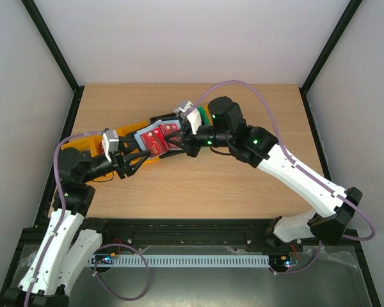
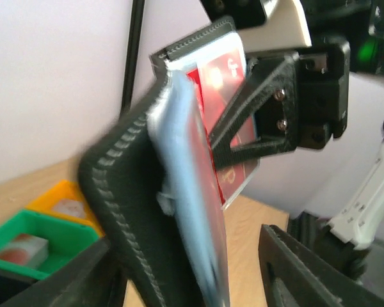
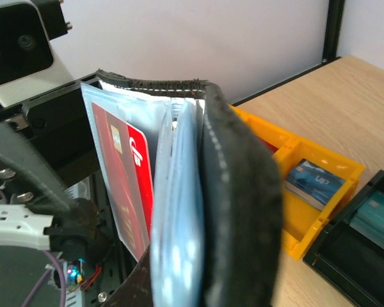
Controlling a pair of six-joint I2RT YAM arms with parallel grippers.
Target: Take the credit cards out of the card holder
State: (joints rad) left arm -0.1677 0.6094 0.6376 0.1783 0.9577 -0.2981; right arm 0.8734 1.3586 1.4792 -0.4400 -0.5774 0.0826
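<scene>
The left gripper [image 1: 134, 157] has its jaws apart around the left end of the card holder [image 2: 125, 211]. One finger [image 2: 83, 275] touches the black cover, and beside the other there is a gap. The right gripper [image 1: 183, 137] lays one finger [image 2: 253, 115] on the red credit cards [image 2: 229, 70]. It grips the holder between its two fingers. The holder stands upright between both grippers, over the worktop [image 1: 211, 185]. The number of cards is unclear.

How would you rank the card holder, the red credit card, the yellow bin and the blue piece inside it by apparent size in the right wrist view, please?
1. card holder, enlarged by nearness.
2. yellow bin, partly hidden.
3. red credit card, only partly showing.
4. blue piece.
2 and 3 are close.
</scene>
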